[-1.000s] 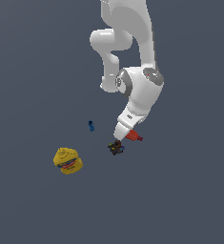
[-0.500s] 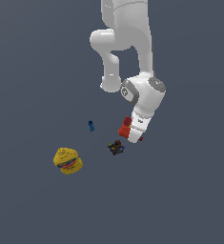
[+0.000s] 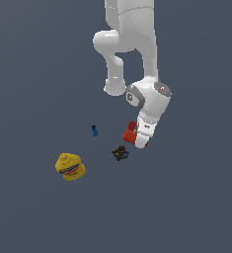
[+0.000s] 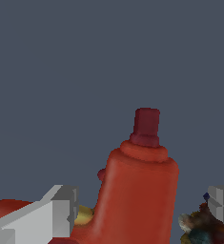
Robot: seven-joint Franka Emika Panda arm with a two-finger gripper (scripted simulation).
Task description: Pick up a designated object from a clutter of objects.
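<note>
In the wrist view, nearest the camera, the tool (image 4: pixel 142 209) stands wide, one grey finger (image 4: pixel 46 217) on one side and the other finger at the opposite edge of the frame. The red object (image 4: pixel 137 190) stands between them, not yet pinched; a clear gap shows on the side of the far finger, while on the other side the gap is narrow and I cannot tell if metal touches it. Its rounded body fills the space between the fingers and its short stub (image 4: pixel 147 125) points up the frame, so the long axis runs square to the tool's own line and across the closing direction. That is the relation the grasp depends on: closing should meet the body's flanks.

Just past the fingers, the dark multicoloured piece (image 4: pixel 201 228) lies close beside the red object, near enough to be nudged.

In the exterior view, the red object (image 3: pixel 131 132) rests on the worktop (image 3: pixel 186 207) at the tool tip. Farther toward that view's left lie the blue piece (image 3: pixel 94 130) and the yellow lumpy item (image 3: pixel 70 166), well apart.
</note>
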